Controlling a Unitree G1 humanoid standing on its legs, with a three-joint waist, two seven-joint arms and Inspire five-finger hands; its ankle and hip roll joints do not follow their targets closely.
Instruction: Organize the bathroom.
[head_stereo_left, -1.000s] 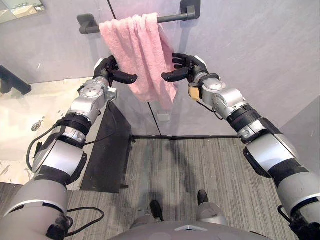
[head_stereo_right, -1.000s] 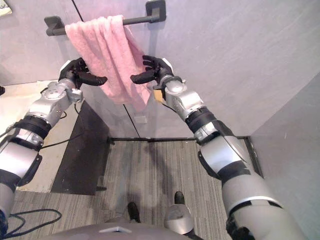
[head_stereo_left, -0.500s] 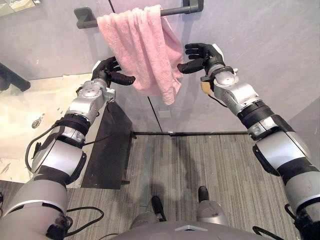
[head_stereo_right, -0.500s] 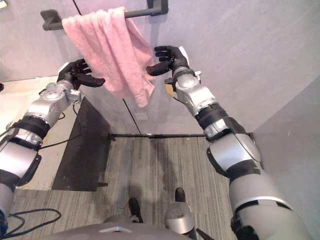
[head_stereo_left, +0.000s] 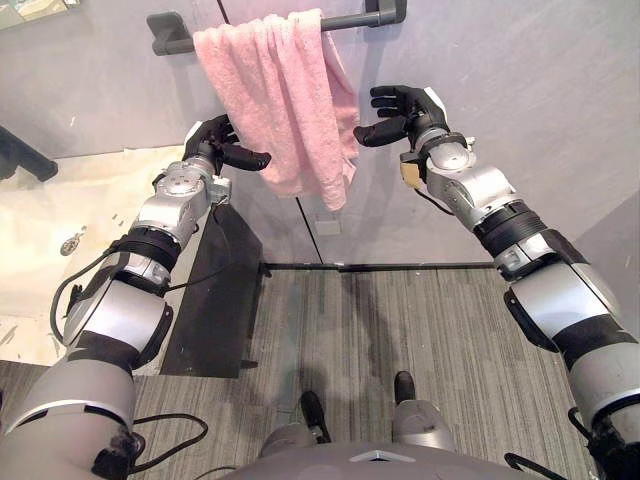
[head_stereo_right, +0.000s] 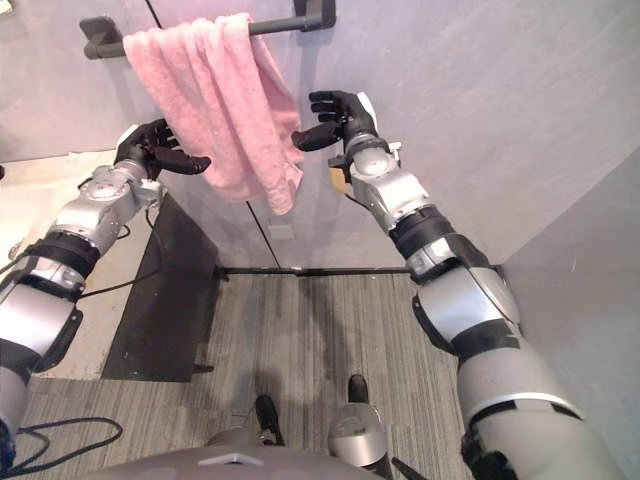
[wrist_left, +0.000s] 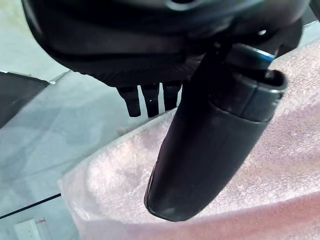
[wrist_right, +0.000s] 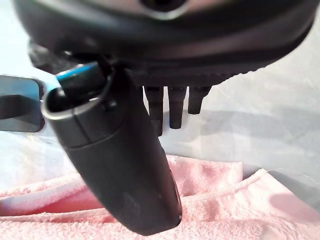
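Pink towel (head_stereo_left: 275, 95) hung draped over the dark wall rail (head_stereo_left: 350, 20). Left hand (head_stereo_left: 215, 145) and right hand (head_stereo_left: 400, 110) were raised either side of it, fingers loosely spread, holding nothing.

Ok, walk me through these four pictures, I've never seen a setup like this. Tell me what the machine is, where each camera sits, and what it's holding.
This is a humanoid robot with two silver-grey arms ending in dark hands. Two pictures come from a stereo camera on its head, looking down past its arms toward a grey wall. The other two come from cameras on each wrist, looking along that hand from very close, so the thumb looms large.

On the wall a pink towel hangs bunched over a dark towel bar. The left hand is at the towel's left edge and the right hand at its right edge. Both are open, fingers relaxed, and neither grips anything. Below lies grey striped flooring, with a dark cabinet to the left.
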